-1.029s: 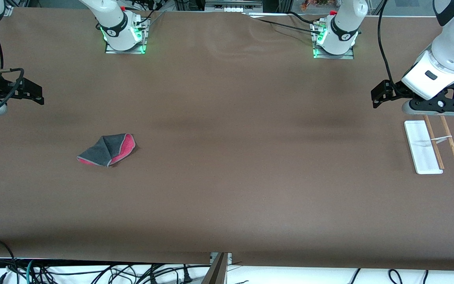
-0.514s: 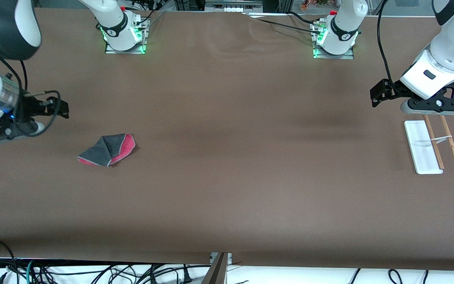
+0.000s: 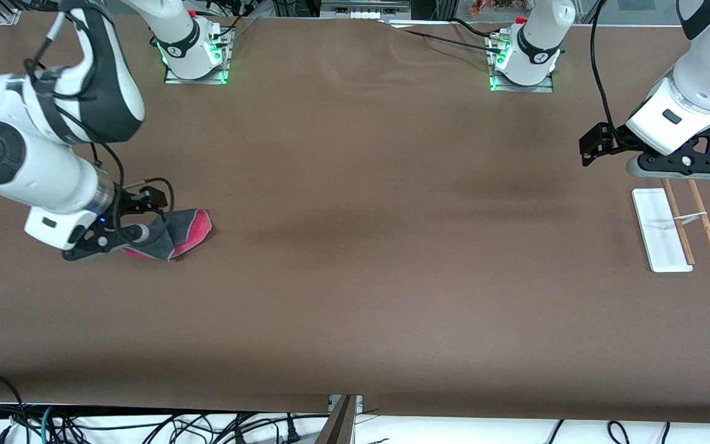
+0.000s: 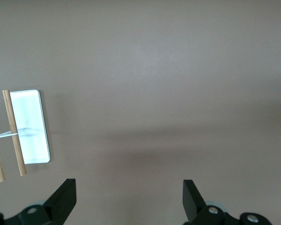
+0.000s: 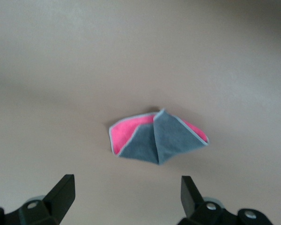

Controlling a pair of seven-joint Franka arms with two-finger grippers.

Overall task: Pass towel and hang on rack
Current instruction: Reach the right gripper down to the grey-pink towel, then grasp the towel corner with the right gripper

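The towel (image 3: 185, 231) lies crumpled on the brown table toward the right arm's end, dark grey with pink-red showing. It also shows in the right wrist view (image 5: 157, 138). My right gripper (image 3: 108, 240) hangs open and empty over the towel's edge, its hand covering part of it; in its own view (image 5: 126, 197) the towel lies just ahead of the spread jaws. The rack (image 3: 669, 229), a white base with two brown rods, stands toward the left arm's end and shows in the left wrist view (image 4: 25, 129). My left gripper (image 3: 678, 166) waits open and empty over the rack's end (image 4: 129, 199).
The two arm bases (image 3: 195, 58) (image 3: 521, 65) stand along the table's edge farthest from the front camera. Bare brown table (image 3: 392, 246) stretches between towel and rack. Cables hang below the table's near edge (image 3: 145, 425).
My right arm has swung in from the table's end and come down over the towel, covering part of it. The left arm, the towel and the rack have not moved.
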